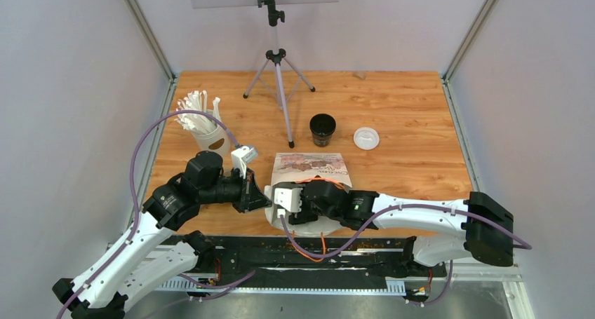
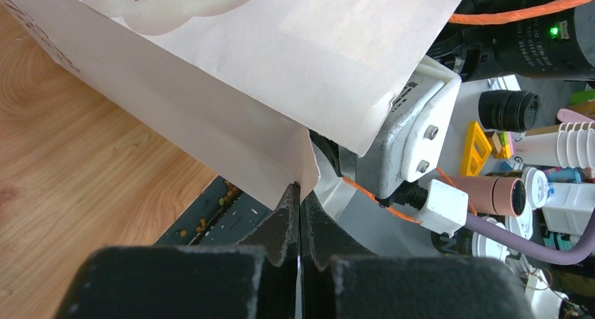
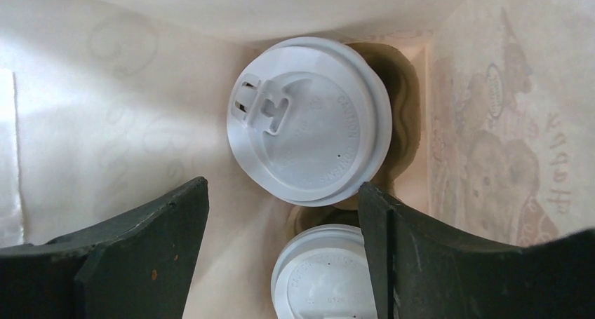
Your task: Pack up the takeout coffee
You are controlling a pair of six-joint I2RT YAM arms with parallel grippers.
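A printed paper bag (image 1: 310, 166) lies near the table's front edge, its mouth toward the arms. My left gripper (image 1: 257, 193) is shut on the edge of the bag's mouth, seen in the left wrist view (image 2: 300, 191), where the bag (image 2: 245, 66) fills the top. My right gripper (image 1: 293, 208) reaches into the bag's mouth and is open and empty (image 3: 284, 207). Inside the bag, two cups with white lids stand in a brown pulp tray (image 3: 403, 102): one lid (image 3: 309, 119) is ahead of the fingers, the other (image 3: 326, 277) is between them. A black lidless cup (image 1: 323, 128) and a loose white lid (image 1: 366, 137) sit behind the bag.
A white cup of straws (image 1: 202, 126) stands at the left. A camera tripod (image 1: 278, 73) stands at the back centre. Side walls fence the table. A black rail (image 1: 295, 252) runs along the front edge.
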